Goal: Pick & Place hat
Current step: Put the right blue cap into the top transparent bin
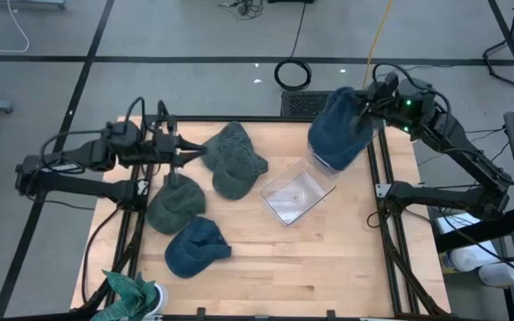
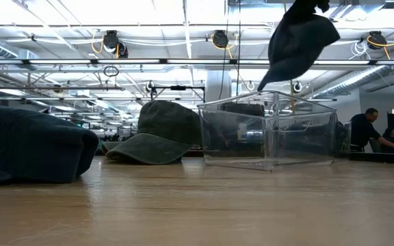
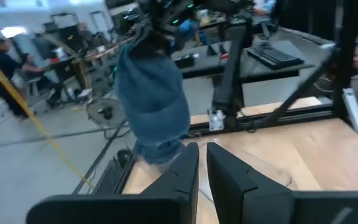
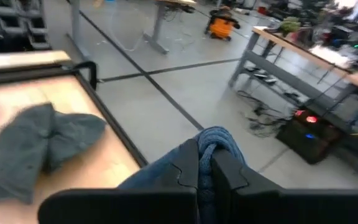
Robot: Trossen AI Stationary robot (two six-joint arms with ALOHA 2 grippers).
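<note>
A: Start at the left side. What's there?

B: The left hand (image 1: 178, 148) hangs over the left part of the desk (image 1: 328, 267). Its fingers (image 3: 182, 171) stand close together with only a thin slit between them, and nothing sits in that slit. Just under it lies a grey-green hat (image 1: 175, 207), and nearer the front edge a blue cap (image 1: 196, 248). At the front left corner there is a green plant in a white pot.

A: And toward the middle?

B: A pile of dark green caps (image 1: 232, 159) lies just beside the left hand, toward the centre. In the low view one of them, an olive cap (image 2: 154, 133), rests flat on the desk with its brim pointing left. Next comes a clear plastic bin (image 1: 298, 194), standing on the desk with its opening up.

A: Where's the hat being moved?

B: The blue hat (image 1: 340, 127) hangs in the air over the far right end of the clear plastic bin, held up off the desk. In the low view it dangles above the bin's rim without touching it.

A: What holds it?

B: The right hand (image 1: 375, 98), at the far right of the desk. Its fingers (image 4: 188, 165) are clamped tight together on a fold of the blue fabric, which bunches up between them.
</note>
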